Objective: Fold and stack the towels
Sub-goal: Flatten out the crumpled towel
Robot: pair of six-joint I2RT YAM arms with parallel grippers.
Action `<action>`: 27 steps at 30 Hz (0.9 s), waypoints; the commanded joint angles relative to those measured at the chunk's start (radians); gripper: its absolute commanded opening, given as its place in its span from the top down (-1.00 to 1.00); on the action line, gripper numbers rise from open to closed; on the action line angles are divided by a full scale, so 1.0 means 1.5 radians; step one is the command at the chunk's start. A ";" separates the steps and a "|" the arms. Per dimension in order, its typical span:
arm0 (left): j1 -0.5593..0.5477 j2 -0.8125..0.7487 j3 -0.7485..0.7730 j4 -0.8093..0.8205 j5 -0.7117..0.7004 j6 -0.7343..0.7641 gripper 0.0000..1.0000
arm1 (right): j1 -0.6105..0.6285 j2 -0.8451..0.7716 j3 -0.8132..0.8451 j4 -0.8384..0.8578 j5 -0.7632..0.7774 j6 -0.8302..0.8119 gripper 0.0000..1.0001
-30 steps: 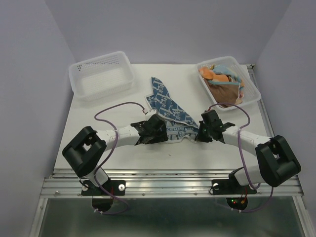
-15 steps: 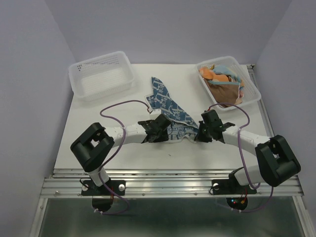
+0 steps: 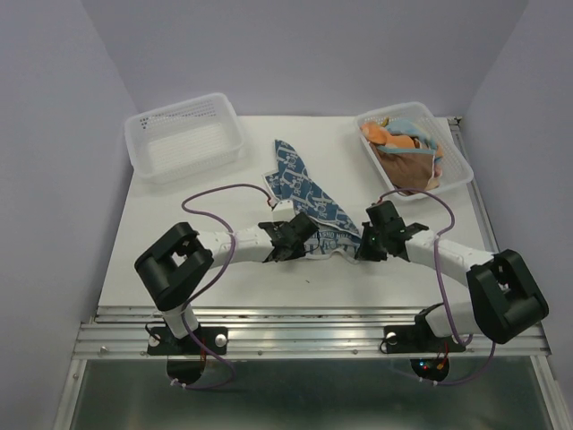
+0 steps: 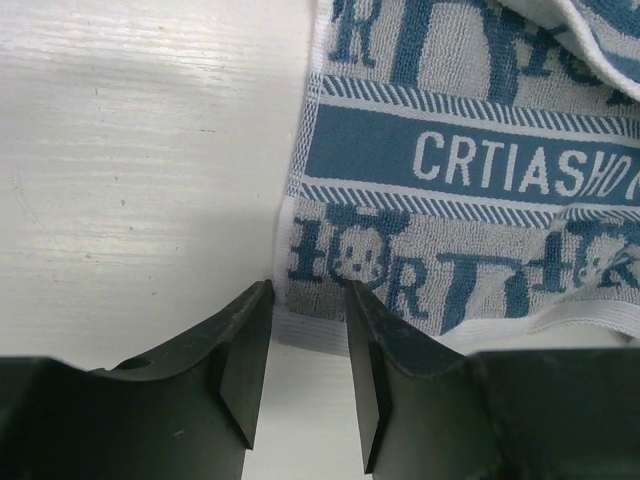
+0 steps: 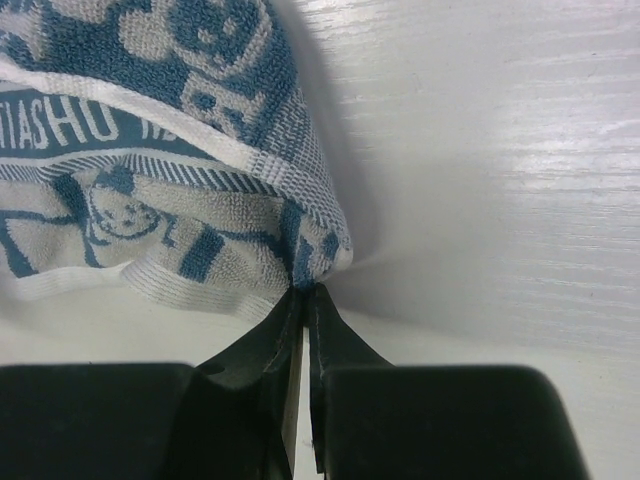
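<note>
A blue-and-white towel (image 3: pixel 300 184) lies on a white table (image 3: pixel 179 242), seen from above. It is printed with cartoon faces, letters and a blue band of white lettering. It is spread unevenly. One narrow end points away from the arms, and its wider near edge is rumpled.

The left gripper (image 3: pixel 295 237) sits at the towel's near-left corner. In its wrist view the left gripper (image 4: pixel 308 295) has its two dark fingers (image 4: pixel 240 350) parted by a narrow gap. The towel's (image 4: pixel 470 170) white hem lies right at the fingertips and shows in the gap. The pads are not pressed against the hem.

The right gripper (image 3: pixel 369 242) sits at the towel's near-right corner. In its wrist view the right gripper (image 5: pixel 303 292) has its jaws pressed together, pinching that corner. There the towel (image 5: pixel 150 200) is doubled over and lifted slightly off the table, casting a shadow beside it.

Beyond the towel and to its left stands a white perforated basket (image 3: pixel 183 148), well apart from it. Beyond the towel and to its right stands a second white basket (image 3: pixel 454 152). That basket holds a heap of more towels (image 3: pixel 403 148) in orange, light blue and brownish cloth.
</note>
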 commanded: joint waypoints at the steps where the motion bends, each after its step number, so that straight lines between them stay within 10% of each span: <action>1: -0.015 0.053 -0.060 -0.108 0.041 -0.032 0.09 | 0.002 -0.019 -0.017 -0.019 0.007 -0.010 0.82; 5: -0.031 0.069 -0.061 -0.107 0.045 -0.035 0.34 | 0.003 -0.030 -0.029 -0.011 -0.006 -0.010 0.82; 8: -0.031 0.079 -0.054 -0.107 0.041 -0.039 1.00 | 0.001 -0.037 -0.036 -0.005 -0.019 -0.012 0.82; 27: -0.055 -0.421 -0.010 0.030 -0.056 0.155 1.00 | 0.003 -0.258 0.136 -0.033 -0.197 -0.067 0.99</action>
